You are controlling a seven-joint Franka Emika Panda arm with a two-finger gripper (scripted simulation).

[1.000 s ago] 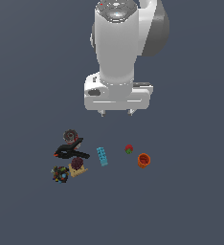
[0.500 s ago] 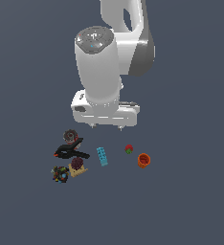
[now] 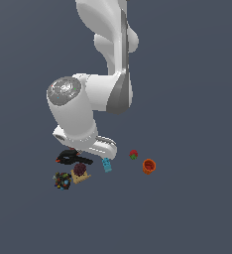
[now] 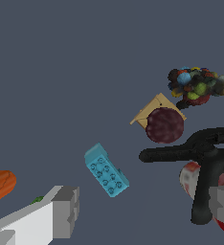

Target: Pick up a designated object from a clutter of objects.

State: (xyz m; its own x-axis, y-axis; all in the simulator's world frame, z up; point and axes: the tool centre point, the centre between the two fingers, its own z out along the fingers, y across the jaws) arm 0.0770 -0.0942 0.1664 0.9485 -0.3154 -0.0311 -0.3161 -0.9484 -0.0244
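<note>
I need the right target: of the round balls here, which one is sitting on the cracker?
The plain maroon plum; it rests on the tan cracker. The multicoloured speckled ball lies beside the cracker, not on it.

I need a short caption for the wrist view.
Open gripper above clutter: maroon plum on tan cracker, blue brick nearby.

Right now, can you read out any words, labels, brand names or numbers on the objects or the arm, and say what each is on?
No readable text in either view.
Light blue studded plastic brick: bare studs, no lettering.
Tan square cracker: plain.
Dark maroon rounded plum-like ball: unmarked.
White robot arm: no logo or number visible.
Red and white object behind the black clamp: mostly hidden, no marking readable.
</note>
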